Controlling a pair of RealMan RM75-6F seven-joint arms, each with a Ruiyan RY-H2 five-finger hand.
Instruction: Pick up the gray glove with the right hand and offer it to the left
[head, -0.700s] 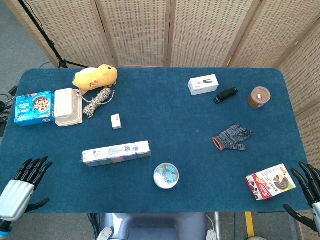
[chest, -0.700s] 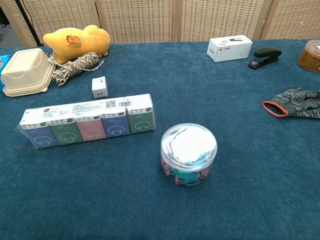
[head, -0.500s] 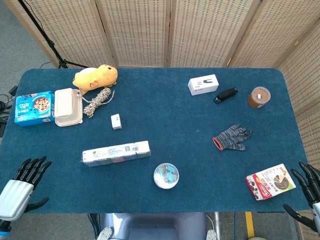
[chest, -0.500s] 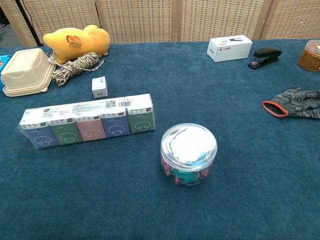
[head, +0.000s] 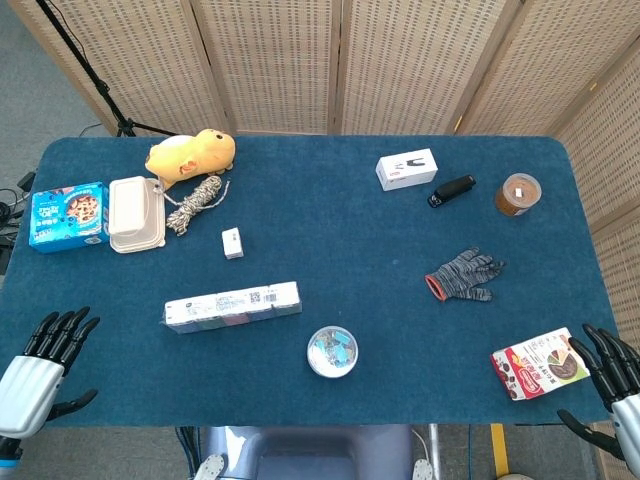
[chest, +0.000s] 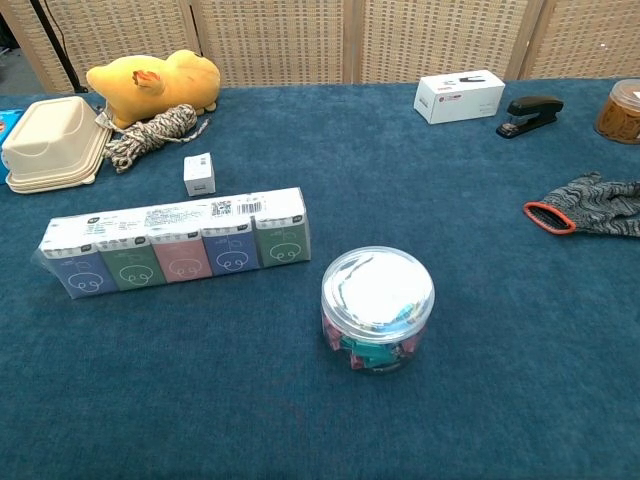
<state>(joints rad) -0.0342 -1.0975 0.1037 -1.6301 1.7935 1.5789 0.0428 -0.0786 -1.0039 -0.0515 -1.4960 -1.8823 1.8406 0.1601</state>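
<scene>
The gray glove (head: 464, 276) with an orange cuff lies flat on the blue table, right of centre; the chest view shows the gray glove (chest: 590, 205) at its right edge. My right hand (head: 612, 375) hovers off the table's near right corner, fingers spread and empty, well below the glove. At the near left corner my left hand (head: 40, 363) is also spread and holds nothing. Neither hand shows in the chest view.
A snack box (head: 541, 363) lies between my right hand and the glove. A round clear tub (head: 332, 351), a row of tissue packs (head: 232, 305), a stapler (head: 452, 190), a white box (head: 406, 169) and a brown jar (head: 517, 194) stand about. A yellow plush (head: 190, 154), rope (head: 196, 202) and containers sit far left.
My right hand has sunk slightly. My left hand has hardly moved. Nothing on the table has moved.
</scene>
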